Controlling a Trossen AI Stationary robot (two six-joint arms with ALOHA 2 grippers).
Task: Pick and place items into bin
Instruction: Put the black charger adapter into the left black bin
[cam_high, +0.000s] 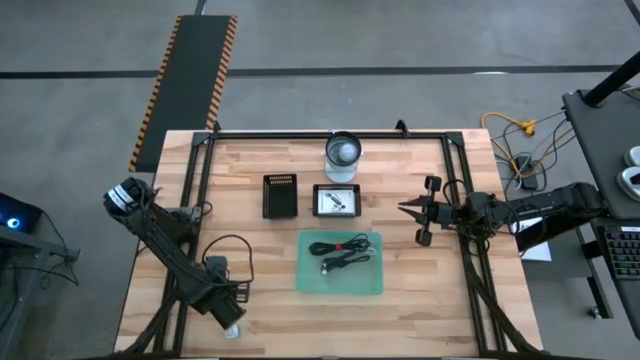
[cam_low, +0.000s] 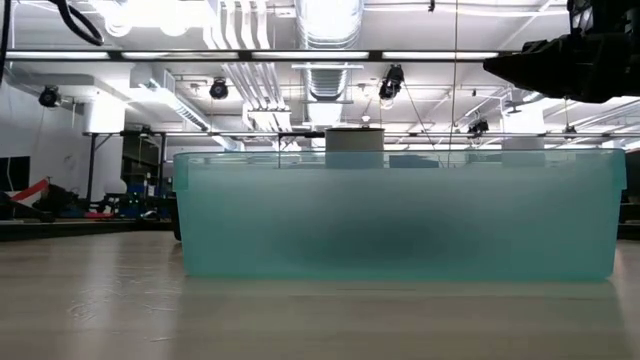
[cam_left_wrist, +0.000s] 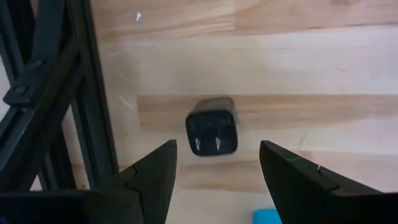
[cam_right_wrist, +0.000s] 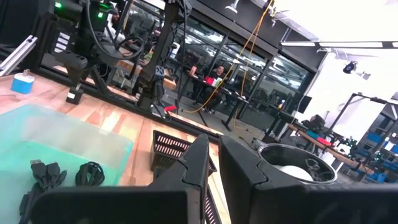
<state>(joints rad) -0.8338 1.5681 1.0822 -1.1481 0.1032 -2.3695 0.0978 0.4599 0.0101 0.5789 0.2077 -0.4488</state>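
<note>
A teal see-through bin (cam_high: 340, 285) stands at the table's middle and holds thin black coiled cables (cam_high: 340, 250); the low view shows its wall (cam_low: 400, 215). A small black plug with two prongs (cam_left_wrist: 211, 132) lies on the wood near the table's left front. My left gripper (cam_left_wrist: 217, 144) is open above it, one finger on either side, apart from it. In the high view this gripper (cam_high: 228, 318) hides the plug. My right gripper (cam_high: 405, 209) is shut and empty, level above the table, right of the bin; the right wrist view shows it too (cam_right_wrist: 214, 146).
A black ribbed box (cam_high: 280, 195), a black tray with a white card (cam_high: 337, 200) and a round dark-rimmed pot (cam_high: 342, 153) stand behind the bin. A black cable loop (cam_high: 228, 248) lies by the left arm. A small blue-and-white thing (cam_left_wrist: 270, 216) lies near the plug. Black frame rails (cam_left_wrist: 56, 93) run along the table's left.
</note>
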